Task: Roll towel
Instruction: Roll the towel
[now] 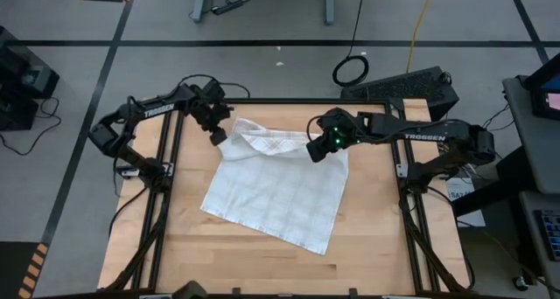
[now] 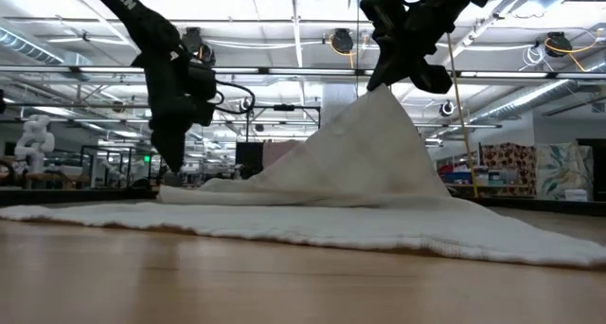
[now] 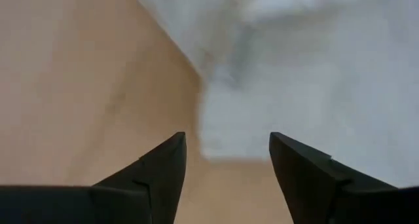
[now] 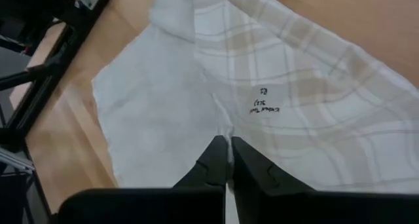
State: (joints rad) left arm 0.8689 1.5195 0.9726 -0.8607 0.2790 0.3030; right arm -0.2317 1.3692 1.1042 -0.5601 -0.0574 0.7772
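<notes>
Right end effector clamped on towel, lifting far right corner into peak. Left end effector with fingers apart, hovering at far left corner, holding nothing. Towel spread mid-table, nearer far edge. Risk: thin pinch slips, peak drops; one-sided pull skews roll.

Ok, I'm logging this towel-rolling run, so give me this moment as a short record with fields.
towel: white plaid cloth spread flat on the wooden table, far edge raised
right tool: shut on the towel's far edge, lifting it into a peak
left tool: open, low over the towel's far-left corner, gripping nothing
roll: not yet formed
</notes>
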